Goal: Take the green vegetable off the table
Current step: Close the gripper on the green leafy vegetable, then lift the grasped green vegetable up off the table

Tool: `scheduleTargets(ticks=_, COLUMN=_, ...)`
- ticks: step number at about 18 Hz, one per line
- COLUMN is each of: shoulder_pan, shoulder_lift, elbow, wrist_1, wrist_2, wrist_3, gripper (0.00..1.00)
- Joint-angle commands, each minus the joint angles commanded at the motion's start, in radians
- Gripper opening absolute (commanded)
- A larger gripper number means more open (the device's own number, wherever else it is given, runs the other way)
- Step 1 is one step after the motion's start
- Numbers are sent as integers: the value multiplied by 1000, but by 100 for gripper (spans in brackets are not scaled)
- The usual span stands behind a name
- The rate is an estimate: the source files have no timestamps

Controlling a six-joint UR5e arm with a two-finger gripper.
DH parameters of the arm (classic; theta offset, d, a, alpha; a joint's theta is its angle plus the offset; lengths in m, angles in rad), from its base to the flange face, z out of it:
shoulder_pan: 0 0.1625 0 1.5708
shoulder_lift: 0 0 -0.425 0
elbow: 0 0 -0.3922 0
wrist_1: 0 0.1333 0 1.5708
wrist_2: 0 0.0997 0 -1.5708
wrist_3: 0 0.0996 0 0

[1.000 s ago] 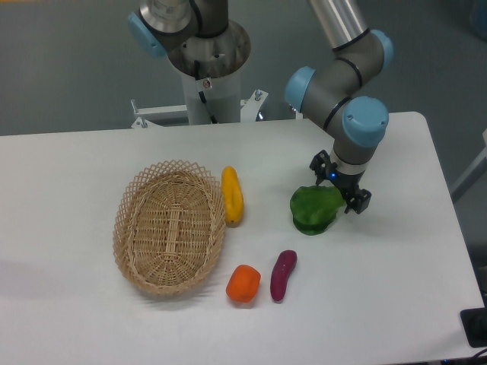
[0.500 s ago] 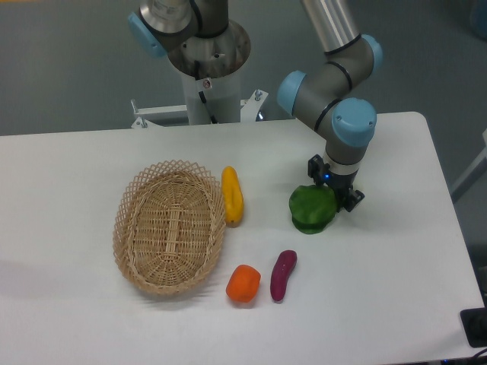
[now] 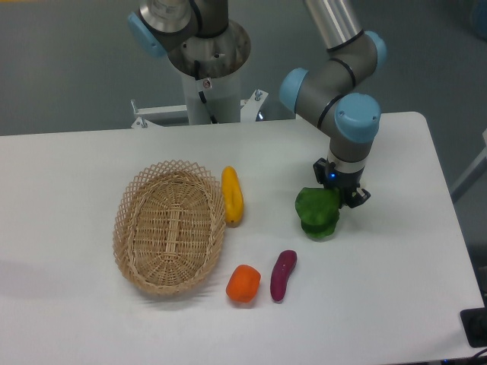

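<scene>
The green vegetable (image 3: 317, 214) is bright green and lumpy and sits right of centre on the white table (image 3: 396, 258). My gripper (image 3: 339, 196) points down at its upper right edge. The fingers close on the vegetable's top, and their tips are partly hidden by it. The vegetable looks squeezed narrower and stays low, at or just above the tabletop; I cannot tell if it still touches.
An oval wicker basket (image 3: 170, 226) lies at the left. A yellow vegetable (image 3: 232, 195) lies beside its right rim. An orange piece (image 3: 243, 283) and a purple eggplant-like piece (image 3: 283, 274) lie in front. The robot base (image 3: 207, 68) stands at the back.
The gripper shifted slightly left, then back right and a little down. The green vegetable moved with it, and now looks narrower and sits slightly further right.
</scene>
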Motion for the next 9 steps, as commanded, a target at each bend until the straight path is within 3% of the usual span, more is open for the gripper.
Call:
scheduleTargets(ticks=3, shoulder_pan=-15, shoulder_lift=6, elbow=47, wrist_1=-6, wrist_2=-2, wrist_3=-63, gripper=17)
scheduleTargets(ticks=9, shoulder_pan=-34, shoulder_lift=6, elbow=150, wrist_1=-150, wrist_2=-11, wrist_3=-88, gripper=17)
